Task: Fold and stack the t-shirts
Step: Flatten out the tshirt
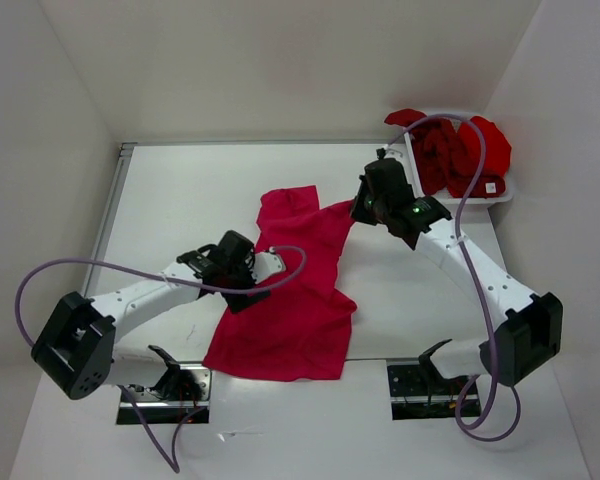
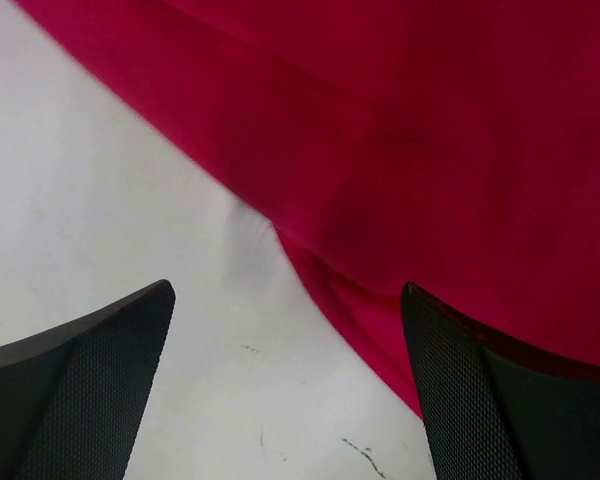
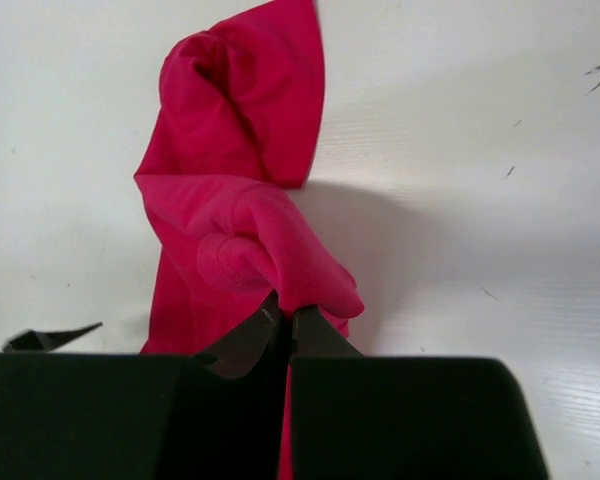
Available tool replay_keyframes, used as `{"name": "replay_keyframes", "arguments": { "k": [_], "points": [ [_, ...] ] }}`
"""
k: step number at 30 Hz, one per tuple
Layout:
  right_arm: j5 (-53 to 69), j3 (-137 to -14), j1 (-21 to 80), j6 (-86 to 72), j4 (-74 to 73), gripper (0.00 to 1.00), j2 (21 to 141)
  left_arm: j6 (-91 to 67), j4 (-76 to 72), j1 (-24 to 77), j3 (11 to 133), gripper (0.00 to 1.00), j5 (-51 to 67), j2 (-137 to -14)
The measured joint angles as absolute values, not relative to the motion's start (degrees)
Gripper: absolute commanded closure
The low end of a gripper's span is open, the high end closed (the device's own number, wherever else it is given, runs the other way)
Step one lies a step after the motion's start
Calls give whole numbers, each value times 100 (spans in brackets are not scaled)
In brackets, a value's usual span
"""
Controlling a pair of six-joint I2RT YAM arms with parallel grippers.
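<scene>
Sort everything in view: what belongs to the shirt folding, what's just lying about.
Job:
crimson t-shirt, pinched by the right end effector
open left end effector
maroon t-shirt
bright red t-shirt

Lying about:
white basket holding those two
table

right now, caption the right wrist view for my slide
Right jaws shut on a bunched fold of the pinkish-crimson cloth t-shirt over the white table.

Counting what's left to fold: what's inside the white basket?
A dark red shirt and a bright red shirt with a small white tag fill the basket. Anything beneath them is covered.
</scene>
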State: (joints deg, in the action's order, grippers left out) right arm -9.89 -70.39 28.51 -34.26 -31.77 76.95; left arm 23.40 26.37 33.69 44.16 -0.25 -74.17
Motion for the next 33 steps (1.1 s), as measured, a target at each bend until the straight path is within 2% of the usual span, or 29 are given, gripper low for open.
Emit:
{"name": "replay_keyframes", "arguments": {
  "k": [11,13,14,15,17,18,19,25,29,30,31,33],
  "points": [
    [-1302,-7059,2620,-3197,-3177,100,7286,1905,2171,3677,4342,0,115,-8366],
    [-1330,-7091,2598,-3170,-3173,100,7210,1763,2154,3721,4431,9,30,-8471],
    [-1337,-7105,2596,-3159,-3166,100,7175,1728,2112,3750,4469,16,-8,-8517],
    [-1345,-7118,2582,-3140,-3166,100,7146,1680,2067,3787,4497,42,-36,-8556],
    [-1376,-7131,2574,-3111,-3155,100,7122,1568,1931,3848,4541,74,-108,-8646],
    [-1378,-7131,2571,-3098,-3153,100,7122,1555,1876,3861,4560,93,-113,-8694],
    [-1378,-7131,2571,-3089,-3157,100,7122,1544,1822,3876,4571,100,-110,-8739],
    [-1352,-7094,2517,-3052,-3118,100,7122,1890,1559,3677,4589,100,-454,-8816],
    [-1280,-7022,2456,-3050,-3096,100,7135,2279,1317,2316,5050,100,-919,-8866],
    [-1245,-6989,2453,-3052,-3087,100,7142,2440,1149,1970,5199,73,-1039,-8875],
    [-1192,-6960,2453,-3050,-3087,100,7155,2652,947,1640,5360,41,-1190,-8884],
    [-1085,-6888,2453,-3050,-3026,100,7192,2930,598,1122,5645,12,-1509,-8884]
  ]
}}
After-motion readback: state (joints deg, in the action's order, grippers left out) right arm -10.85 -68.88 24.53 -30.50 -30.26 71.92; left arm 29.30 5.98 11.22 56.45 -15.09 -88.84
